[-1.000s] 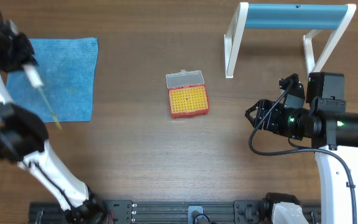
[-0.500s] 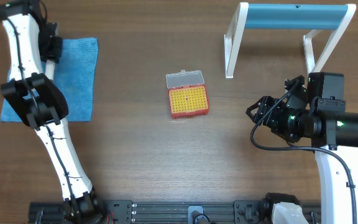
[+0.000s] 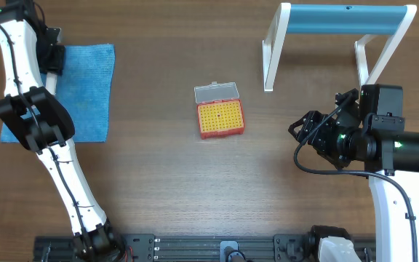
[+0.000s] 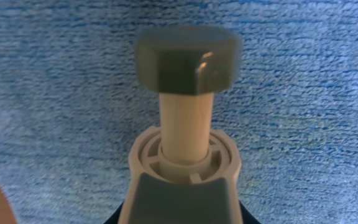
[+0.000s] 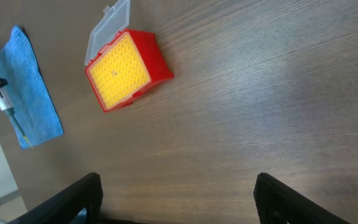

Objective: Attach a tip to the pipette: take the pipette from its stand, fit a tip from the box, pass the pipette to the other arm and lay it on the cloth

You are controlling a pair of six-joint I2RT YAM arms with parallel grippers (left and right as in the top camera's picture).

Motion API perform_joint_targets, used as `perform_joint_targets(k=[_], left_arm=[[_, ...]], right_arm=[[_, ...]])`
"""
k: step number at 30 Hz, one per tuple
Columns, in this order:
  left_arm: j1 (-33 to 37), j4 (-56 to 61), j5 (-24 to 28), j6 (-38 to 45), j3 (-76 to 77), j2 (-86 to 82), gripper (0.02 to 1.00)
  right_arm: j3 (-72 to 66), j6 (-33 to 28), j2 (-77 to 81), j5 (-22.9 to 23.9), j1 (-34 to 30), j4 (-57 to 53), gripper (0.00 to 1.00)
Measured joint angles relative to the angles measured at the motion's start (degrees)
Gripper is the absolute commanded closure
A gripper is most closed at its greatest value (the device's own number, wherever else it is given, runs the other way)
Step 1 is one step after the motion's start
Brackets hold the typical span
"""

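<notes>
The last step is in hand: the left gripper [image 3: 49, 57], fingers pinching the white pipette with a grey plunger cap [image 4: 187, 93], holds it over the blue fleecy cloth [image 3: 89, 87]. The next move calls for lowering it flat, then letting go. The right gripper [image 5: 176, 196] waits far off, fingers spread.

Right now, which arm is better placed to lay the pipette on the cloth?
Left. The left gripper holds the pipette over the blue cloth; the right gripper hangs open far across the table, beyond the tip box.
</notes>
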Motion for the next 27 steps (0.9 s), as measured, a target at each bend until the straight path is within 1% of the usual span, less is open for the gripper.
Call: perform_joint_targets(k=[15,19,20,21,27], left_arm=[[0.0,0.4,3.8,0.0,0.1,3.6,0.991],[0.1,0.3,3.9,0.0,0.2,3.6,0.991],[0.1,0.3,3.9,0.0,0.2,3.6,0.722],[0.1,0.4,3.9,0.0,0.2,3.6,0.117],[0.3,0.0,3.7,-1.7,0.3,3.6,0.112]], right_arm=[[0.0,0.9,0.0,0.0,0.0,2.8,0.200],[0.0,1.1,0.0,0.0,0.0,3.0,0.202],[0.0,1.1,0.0,0.0,0.0,3.0,0.202],[0.0,1.1,0.0,0.0,0.0,3.0,0.196],[0.0,1.9,0.0,0.0,0.0,3.0,0.200]])
